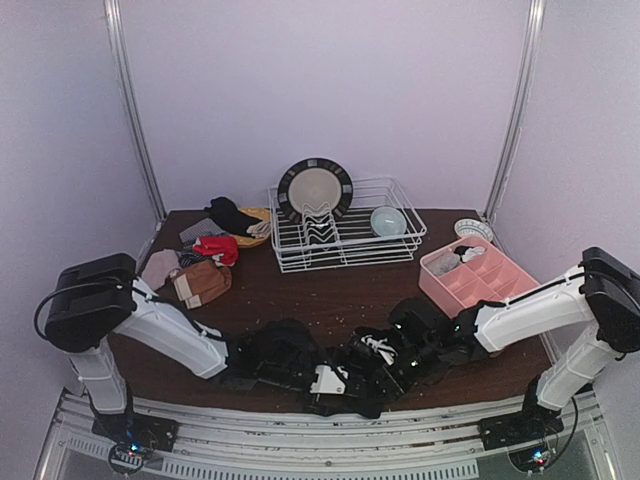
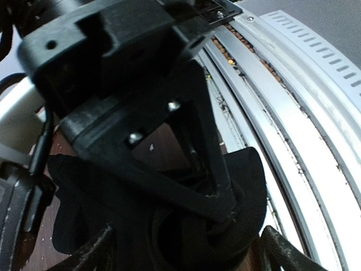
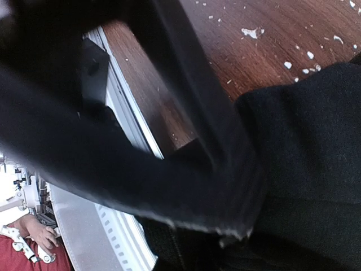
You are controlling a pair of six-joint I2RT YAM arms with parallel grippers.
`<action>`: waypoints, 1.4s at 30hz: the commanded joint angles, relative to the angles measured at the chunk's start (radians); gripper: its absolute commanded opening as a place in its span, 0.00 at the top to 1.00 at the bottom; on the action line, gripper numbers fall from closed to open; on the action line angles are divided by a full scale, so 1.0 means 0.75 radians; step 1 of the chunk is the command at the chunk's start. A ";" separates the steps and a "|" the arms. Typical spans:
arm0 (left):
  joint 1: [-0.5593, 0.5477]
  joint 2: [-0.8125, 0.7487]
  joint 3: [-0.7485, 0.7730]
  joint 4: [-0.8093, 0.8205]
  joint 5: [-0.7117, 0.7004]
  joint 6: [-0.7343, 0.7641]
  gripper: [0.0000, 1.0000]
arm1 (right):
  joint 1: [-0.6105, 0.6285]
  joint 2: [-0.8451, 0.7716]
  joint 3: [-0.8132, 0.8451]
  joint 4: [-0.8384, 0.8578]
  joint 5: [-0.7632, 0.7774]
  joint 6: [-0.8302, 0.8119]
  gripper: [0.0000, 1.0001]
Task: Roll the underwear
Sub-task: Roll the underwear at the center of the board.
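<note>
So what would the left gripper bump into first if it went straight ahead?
The left gripper would probably hit the black underwear first. It's bunched right in front, where the right gripper pinches it. Depth is hard to judge.

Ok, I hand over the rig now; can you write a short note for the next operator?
Left gripper: open, fingers either side of the black underwear.
Right gripper: shut on that black underwear at the near edge of the table.
Other underwear: heaped at the far left, unrolled.
Done: unclear; a dark item lies in the pink tray.
Left: roll the black one, then the heap.
</note>
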 commanded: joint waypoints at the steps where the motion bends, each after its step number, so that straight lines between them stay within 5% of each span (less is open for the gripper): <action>1: 0.003 0.052 0.061 -0.062 0.118 0.054 0.18 | -0.011 -0.032 -0.025 0.014 -0.018 0.016 1.00; 11: 0.002 0.129 0.126 -0.164 0.120 0.088 0.39 | -0.015 -0.055 -0.036 0.019 -0.026 0.025 1.00; 19: 0.002 0.165 0.152 -0.133 0.068 0.087 0.80 | -0.014 -0.075 -0.040 0.038 -0.028 0.059 1.00; 24: 0.003 0.160 0.136 -0.100 0.063 0.061 1.00 | -0.011 -0.162 -0.038 0.004 -0.011 0.088 0.77; 27: 0.005 0.156 0.133 -0.105 0.075 0.041 1.00 | -0.006 -0.254 -0.044 -0.048 0.044 0.097 0.58; 31: 0.011 0.141 0.127 -0.136 0.119 -0.017 1.00 | 0.000 -0.397 -0.067 -0.146 0.151 0.101 0.44; 42: 0.044 0.031 0.175 -0.371 0.379 -0.364 1.00 | 0.026 -0.704 -0.251 -0.063 0.579 0.113 0.43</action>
